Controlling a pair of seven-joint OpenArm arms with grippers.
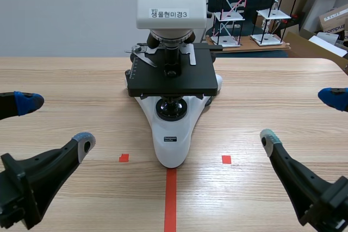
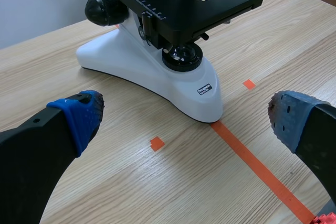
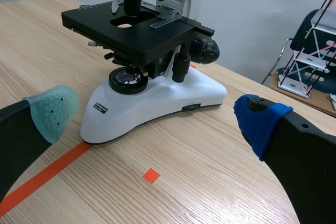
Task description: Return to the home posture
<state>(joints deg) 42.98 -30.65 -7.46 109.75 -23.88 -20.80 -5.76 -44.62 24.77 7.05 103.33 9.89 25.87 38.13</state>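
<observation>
Flanking the microscope [image 1: 173, 134], which stands between them, the left gripper [image 1: 56, 123] and right gripper [image 1: 300, 118] both gape empty; it looks heavy, rigid and fragile, best lifted by its base and arm

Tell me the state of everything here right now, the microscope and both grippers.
Microscope: upright on the table, touched by neither gripper.
Left gripper: open, holding nothing, off to one side of the microscope.
Right gripper: open, holding nothing, off to the other side.
</observation>
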